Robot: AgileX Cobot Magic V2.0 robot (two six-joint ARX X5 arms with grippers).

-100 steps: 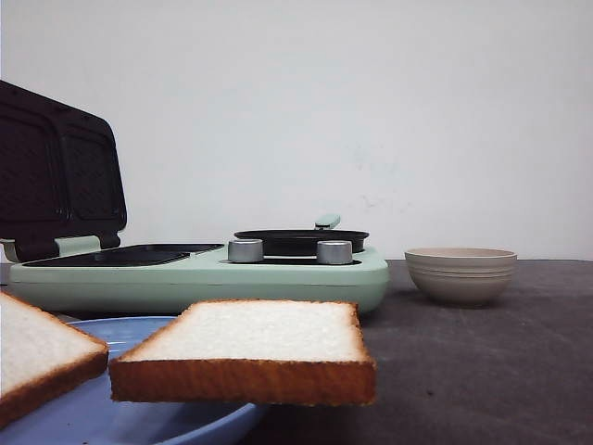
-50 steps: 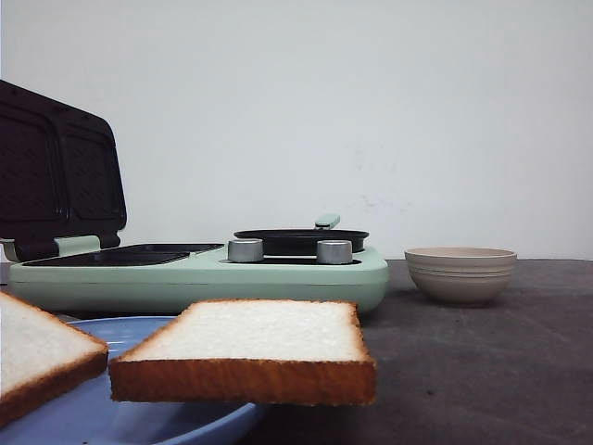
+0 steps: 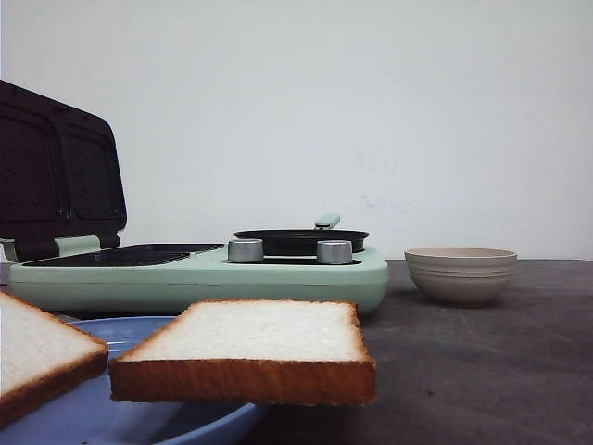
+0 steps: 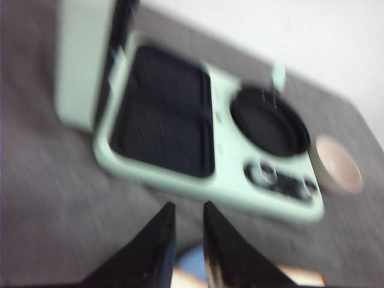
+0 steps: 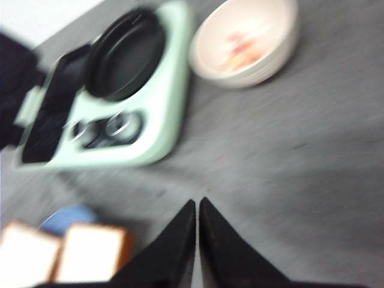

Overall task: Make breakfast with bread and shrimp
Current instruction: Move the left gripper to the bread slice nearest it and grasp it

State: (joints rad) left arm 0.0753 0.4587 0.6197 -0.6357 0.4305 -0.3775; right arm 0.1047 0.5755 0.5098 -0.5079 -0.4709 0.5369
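Bowl [image 3: 460, 274] beside grill [image 3: 199, 274] — bread [image 3: 246, 350] nearer.

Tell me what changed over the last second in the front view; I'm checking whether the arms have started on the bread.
Nothing visibly changed. The two bread slices lie as before on the blue plate, the green breakfast maker stays open, the bowl sits where it was, and no gripper has entered that view.
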